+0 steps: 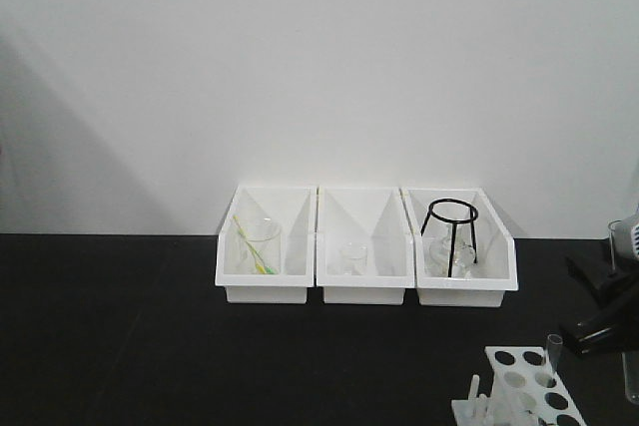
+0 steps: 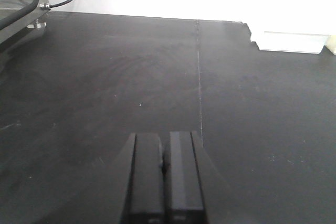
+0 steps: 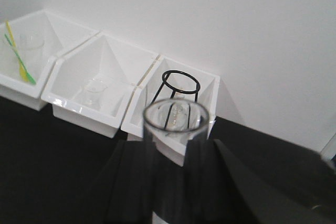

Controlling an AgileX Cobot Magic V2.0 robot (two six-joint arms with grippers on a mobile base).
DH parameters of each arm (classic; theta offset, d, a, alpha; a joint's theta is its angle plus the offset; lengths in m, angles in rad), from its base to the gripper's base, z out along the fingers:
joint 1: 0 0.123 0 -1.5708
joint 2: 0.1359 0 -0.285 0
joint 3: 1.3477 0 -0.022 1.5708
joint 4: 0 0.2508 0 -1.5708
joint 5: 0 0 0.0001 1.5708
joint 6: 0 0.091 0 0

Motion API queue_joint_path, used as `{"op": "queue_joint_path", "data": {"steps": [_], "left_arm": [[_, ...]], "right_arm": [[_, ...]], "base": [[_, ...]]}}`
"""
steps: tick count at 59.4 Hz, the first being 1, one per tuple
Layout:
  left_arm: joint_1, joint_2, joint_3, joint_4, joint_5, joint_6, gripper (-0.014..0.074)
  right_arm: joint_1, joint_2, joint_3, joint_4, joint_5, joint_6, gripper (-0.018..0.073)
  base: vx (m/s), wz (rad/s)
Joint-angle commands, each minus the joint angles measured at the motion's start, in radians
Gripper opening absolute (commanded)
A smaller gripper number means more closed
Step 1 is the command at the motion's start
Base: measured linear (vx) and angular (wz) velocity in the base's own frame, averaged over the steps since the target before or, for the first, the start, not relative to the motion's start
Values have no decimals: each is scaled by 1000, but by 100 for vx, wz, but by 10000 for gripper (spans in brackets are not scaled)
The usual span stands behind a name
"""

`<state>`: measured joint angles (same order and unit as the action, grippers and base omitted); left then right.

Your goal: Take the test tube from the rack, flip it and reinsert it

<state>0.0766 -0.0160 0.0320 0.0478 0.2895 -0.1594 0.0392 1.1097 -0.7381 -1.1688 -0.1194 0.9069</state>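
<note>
The white rack (image 1: 521, 383) stands at the front right of the black table, with round holes on top and short pegs on its left side. One clear test tube (image 1: 551, 354) stands upright in a hole on its right side. My right gripper (image 3: 173, 153) is shut on another clear test tube (image 3: 176, 124), whose open end points up. In the front view the right arm (image 1: 604, 321) is at the right edge, just right of the rack. My left gripper (image 2: 164, 169) is shut and empty, low over bare black table.
Three white open-front bins (image 1: 365, 291) stand in a row against the back wall. The left one holds a beaker (image 1: 260, 244) with a yellow-green stick, the middle a small beaker (image 1: 352, 256), the right a black tripod stand (image 1: 451, 231). A cable (image 2: 63, 1) and metal frame are far left in the left wrist view.
</note>
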Motion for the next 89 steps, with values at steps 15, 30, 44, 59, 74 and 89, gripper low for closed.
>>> {"op": "queue_joint_path", "data": {"steps": [15,30,44,59,74,89], "left_arm": [[-7,-11,0,-4,-87,0,-6],[-7,-11,0,-4,-87,0,-6],[-7,-11,0,-4,-87,0,-6],[-7,-11,0,-4,-87,0,-6],[-7,-11,0,-4,-87,0,-6],[-7,-11,0,-4,-87,0,-6]], "right_arm": [[-10,53,-33,87,-80,105,53],[-10,112,-33,143,-198,23,53],[-10,181,-33,621,-326,-375,53],[-10,191,92,920,-527,-623,53],[-10,256,192,913,-673,-652,53],[-10,296,197,889,-701,-700,53]], "base": [[0,0],[0,0],[0,0],[0,0],[0,0],[0,0]]}}
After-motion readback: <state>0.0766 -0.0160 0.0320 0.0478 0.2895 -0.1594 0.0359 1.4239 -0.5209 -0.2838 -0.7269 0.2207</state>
